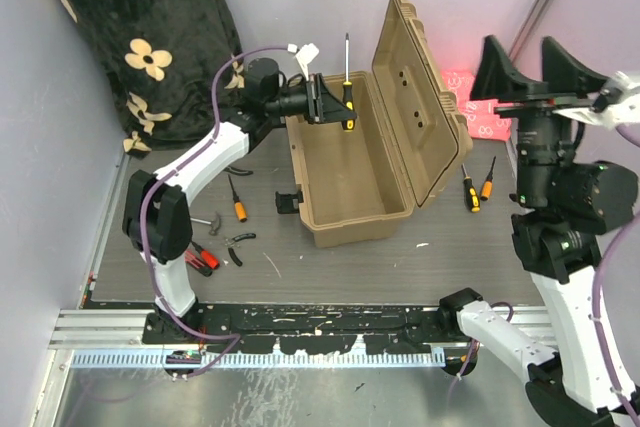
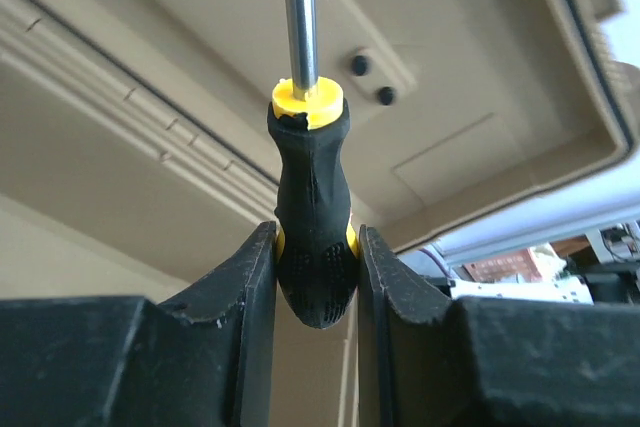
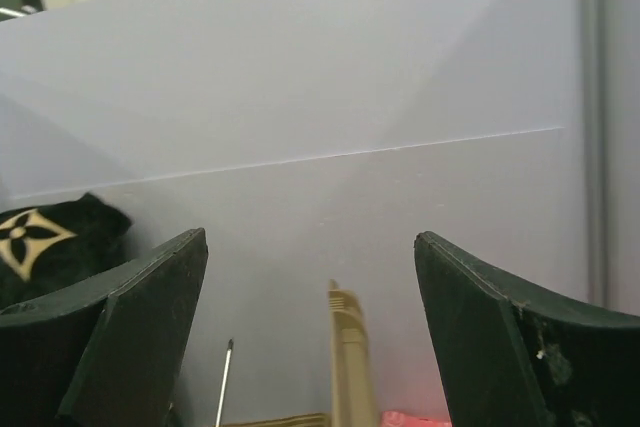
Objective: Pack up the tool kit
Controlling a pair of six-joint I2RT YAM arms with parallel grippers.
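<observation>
Toolbox: you have it open at mid-table, long side running near to far; only its tan floor shows inside.
Lid: hinged back on the right side, standing tilted, ribbed inner face turned to the box.
Blanket: black floral, far left, cut off by the frame's top edge.
Pink cloth: far right, largely hidden behind the lid and your right arm.
Right gripper: raised well above the table on the right, fingers wide apart, holding nothing; its camera catches the lid's top edge and the back wall.
Left gripper: over the far left part of the box, fingers clamped on the held screwdriver's handle.
Held screwdriver: black and yellow handle pinched near its butt end; the shaft points to the far side in the top view, its tip cut off in the wrist view.
Two screwdrivers: orange and black handles, lying on the table right of the box, near each other.
Orange-handled screwdriver: on the table left of the box.
Pliers: near left of the box; beside them red-handled pliers, partly hidden by your left arm.
</observation>
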